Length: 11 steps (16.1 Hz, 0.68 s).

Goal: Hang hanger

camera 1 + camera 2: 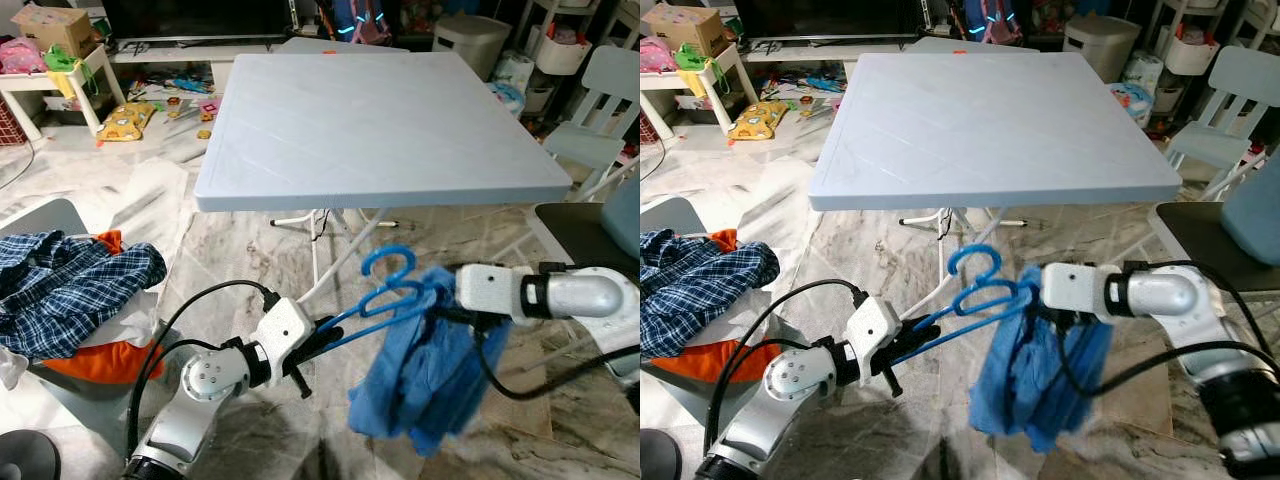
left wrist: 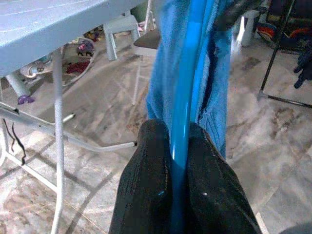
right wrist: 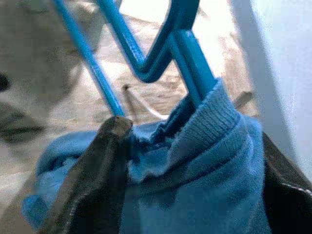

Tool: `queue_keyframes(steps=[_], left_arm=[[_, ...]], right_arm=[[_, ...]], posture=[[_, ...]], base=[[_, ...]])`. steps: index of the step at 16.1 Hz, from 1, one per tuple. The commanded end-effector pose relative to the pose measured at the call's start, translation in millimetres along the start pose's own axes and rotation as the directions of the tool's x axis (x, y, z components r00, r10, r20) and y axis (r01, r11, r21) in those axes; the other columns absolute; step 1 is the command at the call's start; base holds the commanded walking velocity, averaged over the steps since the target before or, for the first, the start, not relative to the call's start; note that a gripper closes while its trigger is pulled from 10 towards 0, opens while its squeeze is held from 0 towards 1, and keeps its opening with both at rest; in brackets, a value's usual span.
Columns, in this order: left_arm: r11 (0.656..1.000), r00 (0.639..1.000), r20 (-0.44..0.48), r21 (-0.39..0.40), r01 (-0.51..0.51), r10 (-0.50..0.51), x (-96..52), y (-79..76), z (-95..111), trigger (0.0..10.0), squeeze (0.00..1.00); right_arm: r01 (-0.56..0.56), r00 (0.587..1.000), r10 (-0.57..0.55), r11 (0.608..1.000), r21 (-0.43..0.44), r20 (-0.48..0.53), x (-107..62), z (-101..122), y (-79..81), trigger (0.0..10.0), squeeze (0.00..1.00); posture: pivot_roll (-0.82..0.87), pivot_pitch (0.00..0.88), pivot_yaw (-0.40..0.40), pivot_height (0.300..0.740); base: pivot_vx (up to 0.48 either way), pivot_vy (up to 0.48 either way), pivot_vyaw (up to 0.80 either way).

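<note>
- Lying at the far left, a blue plaid shirt [image 1: 70,280] is heaped on top of something orange [image 1: 95,358], on a pale seat [image 1: 45,215] beside the robot.
- Behind it, on the marble floor [image 1: 230,250], there are a yellow cushion [image 1: 127,120] and small toys, next to a low white table [image 1: 50,85] with a cardboard box [image 1: 55,25] on it.
- The left gripper [image 1: 325,330] reaches forward and to the right from the silver left arm; in the left wrist view its two black fingers [image 2: 146,180] are pressed together on the thin bar of the blue hanger [image 1: 385,285], so it is clamped on the hanger.
- The hanger is in the air between both grippers, in front of the near edge of the grey folding table [image 1: 380,120] and lower than the tabletop; its hook [image 1: 390,262] points up toward the table edge and is not on anything.
- A blue knitted garment [image 1: 425,380] hangs down from the right part of the hanger, loose and bunched, above the floor.
- The right gripper [image 1: 1040,300] comes from the right side at the height of the hanger; in the right wrist view its black fingers [image 3: 92,175] stand on both sides of the thick fold of the garment and are wide open around the cloth where it meets the hanger.
- At the far right there are a dark seat [image 1: 590,225] and a white chair [image 1: 600,110].
</note>
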<state>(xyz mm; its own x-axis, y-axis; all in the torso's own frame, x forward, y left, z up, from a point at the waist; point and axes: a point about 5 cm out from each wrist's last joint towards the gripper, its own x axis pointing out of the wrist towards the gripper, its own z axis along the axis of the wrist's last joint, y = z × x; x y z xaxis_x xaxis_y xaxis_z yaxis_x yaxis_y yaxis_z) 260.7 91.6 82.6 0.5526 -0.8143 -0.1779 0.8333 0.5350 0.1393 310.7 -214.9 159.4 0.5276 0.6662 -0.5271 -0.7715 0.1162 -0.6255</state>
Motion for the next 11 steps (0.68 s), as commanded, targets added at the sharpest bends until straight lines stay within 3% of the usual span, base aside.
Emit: queue_keyframes(steps=[1,2,7,11], left_arm=[[0.994,0.994,0.027,-0.033,-0.107,0.107,-3.9,16.6,5.0,0.0,0.0],[0.993,0.993,0.025,-0.037,-0.113,0.114,-2.0,16.5,4.6,0.0,0.0],[0.988,0.989,0.022,-0.064,-0.143,0.145,2.8,18.4,4.2,0.0,0.0],[0.993,0.994,0.008,-0.053,-0.105,0.106,0.7,17.1,0.6,0.0,0.0]], right_arm=[[0.054,0.999,-0.054,0.999,-0.002,0.007,2.5,2.2,-6.2,10.0,1.0],[0.11,0.993,-0.11,0.994,0.016,0.03,6.5,6.6,-11.4,10.0,1.0],[0.169,0.984,-0.17,0.985,0.03,0.051,14.1,9.0,-11.0,10.0,1.0],[-0.081,0.994,0.078,0.996,0.04,0.081,-1.5,7.9,5.3,10.0,1.0]], posture=[[-0.14,0.046,-0.026,0.74],[-0.14,0.046,-0.025,0.74],[-0.14,0.044,-0.022,0.74],[-0.15,0.044,-0.022,0.74]], base=[[0.0,0.0,0.0],[0.0,0.0,0.0],[0.0,0.0,0.0],[0.0,0.0,0.0]])
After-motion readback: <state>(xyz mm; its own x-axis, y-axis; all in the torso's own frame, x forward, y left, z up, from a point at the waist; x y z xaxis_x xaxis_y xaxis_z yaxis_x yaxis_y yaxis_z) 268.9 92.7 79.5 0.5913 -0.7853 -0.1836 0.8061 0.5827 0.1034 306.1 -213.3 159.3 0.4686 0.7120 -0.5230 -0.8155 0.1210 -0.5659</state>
